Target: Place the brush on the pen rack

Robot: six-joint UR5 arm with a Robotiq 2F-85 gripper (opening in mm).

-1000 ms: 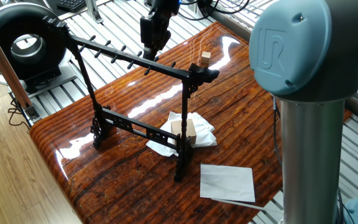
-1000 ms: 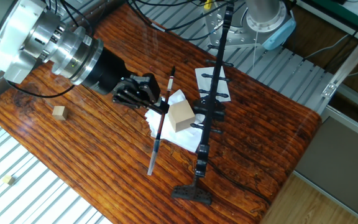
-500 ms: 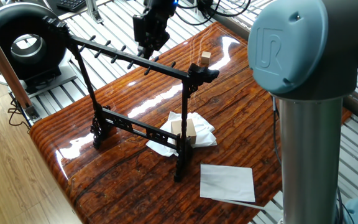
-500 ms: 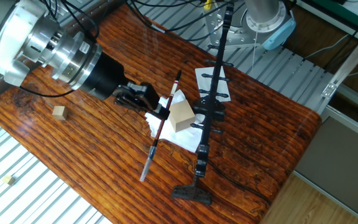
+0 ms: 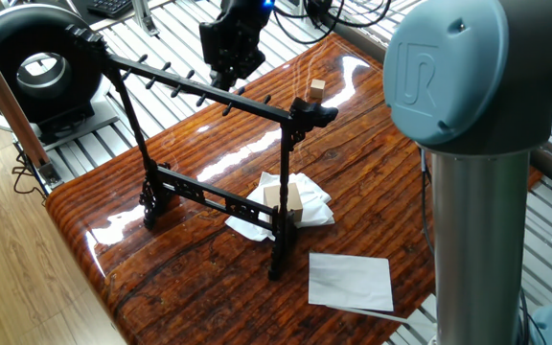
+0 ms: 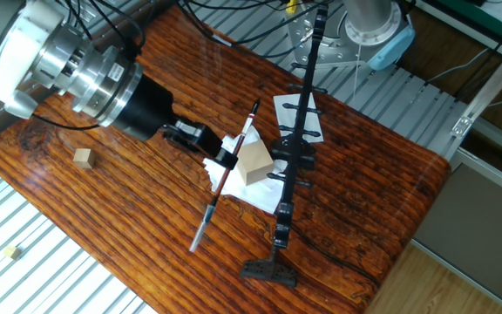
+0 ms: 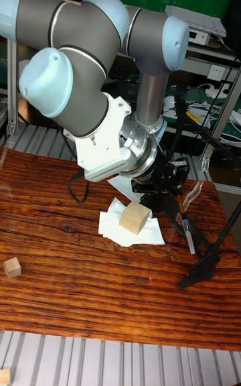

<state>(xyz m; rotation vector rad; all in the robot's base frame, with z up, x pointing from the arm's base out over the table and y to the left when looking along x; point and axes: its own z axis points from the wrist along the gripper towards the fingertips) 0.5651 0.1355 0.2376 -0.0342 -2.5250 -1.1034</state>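
The pen rack (image 5: 204, 93) is a black frame standing on the wooden table, its peg-lined top bar running from back left to front right. From above, the pen rack (image 6: 306, 96) reads as a thin black line; it also shows as the pen rack (image 7: 215, 245) at the right. My gripper (image 6: 225, 157) is shut on the brush (image 6: 211, 205), a slender stick held slanted beside the rack's top bar. In one fixed view my gripper (image 5: 228, 57) hangs just behind and above the bar, and the brush is hidden there. The brush (image 7: 187, 232) points down below my gripper (image 7: 175, 186).
A wooden block (image 6: 254, 163) lies on a white cloth (image 5: 305, 196) by the rack's right post. A small wooden cube (image 6: 82, 157) sits apart on the table. White paper (image 5: 351, 281) lies near the front edge. The arm's base column (image 5: 468, 192) stands at right.
My gripper has turned almost in place by the rack's top bar. The brush has tilted more, its lower end swinging further down-left in the other fixed view.
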